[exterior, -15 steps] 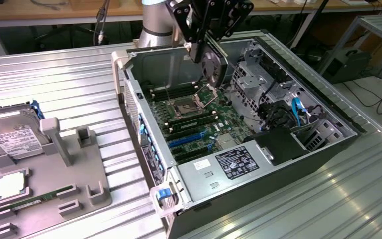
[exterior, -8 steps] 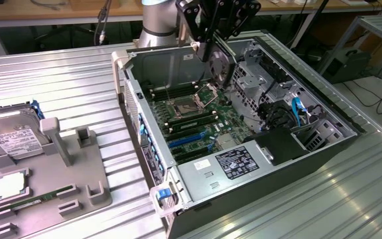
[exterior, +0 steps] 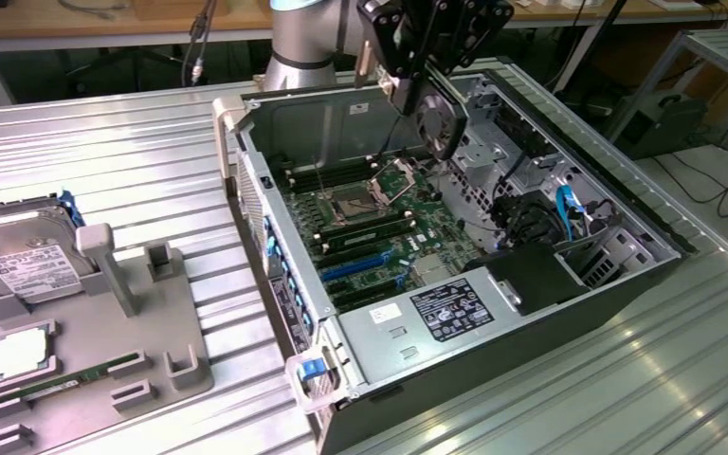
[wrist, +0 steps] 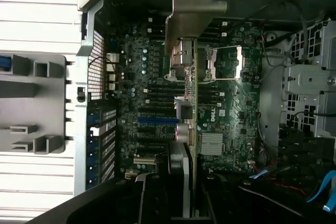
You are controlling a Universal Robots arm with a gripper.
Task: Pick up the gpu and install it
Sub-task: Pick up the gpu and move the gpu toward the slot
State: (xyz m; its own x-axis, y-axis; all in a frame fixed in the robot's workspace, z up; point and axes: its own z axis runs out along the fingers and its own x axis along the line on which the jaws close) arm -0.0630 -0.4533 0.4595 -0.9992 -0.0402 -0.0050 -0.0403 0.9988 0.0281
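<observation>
Exterior view: the gripper (exterior: 423, 83) hangs over the open computer case (exterior: 276, 180), clamped tight on the gpu (exterior: 443, 121), which is held upright above the motherboard (exterior: 377, 237). Wrist view: the gpu (wrist: 188, 77) runs edge-on from the gripper (wrist: 185, 184), with its silvery bracket (wrist: 193, 11) at the far end.

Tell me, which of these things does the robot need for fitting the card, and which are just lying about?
In the job: flat black gpu card with round fan, clamped in the black gripper; open grey metal computer case; its green motherboard.

Lying about: silver boxy hard drive with white label; slim green memory stick; grey plastic parts holder.
</observation>
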